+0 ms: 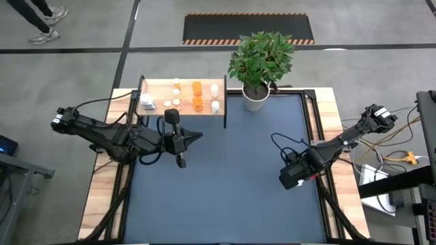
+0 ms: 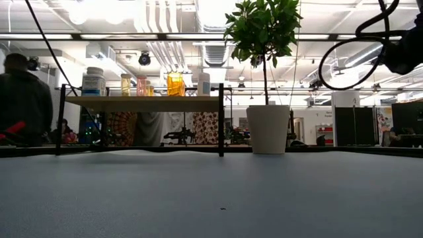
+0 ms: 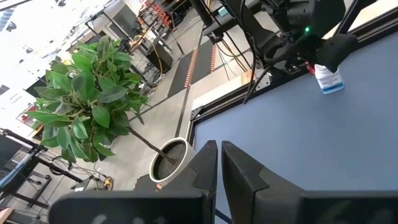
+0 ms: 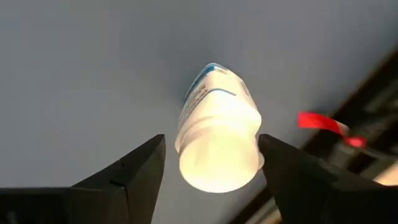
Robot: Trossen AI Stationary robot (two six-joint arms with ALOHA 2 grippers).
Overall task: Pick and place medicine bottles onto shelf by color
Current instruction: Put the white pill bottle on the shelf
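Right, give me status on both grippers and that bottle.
Right gripper open, fingers straddling a white bottle standing on the table, not gripped. Left gripper shut, empty, near the shelf. Nothing in the way.

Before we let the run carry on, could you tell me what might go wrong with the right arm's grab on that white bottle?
1. The right gripper straddles the white bottle near its cap, fingers not yet touching; a high grip could tip it or let it slip.
2. The shelf already holds several bottles, so placing another could knock a neighbour.
3. The left gripper, shut and empty, sits near the shelf; the arms could cross there.
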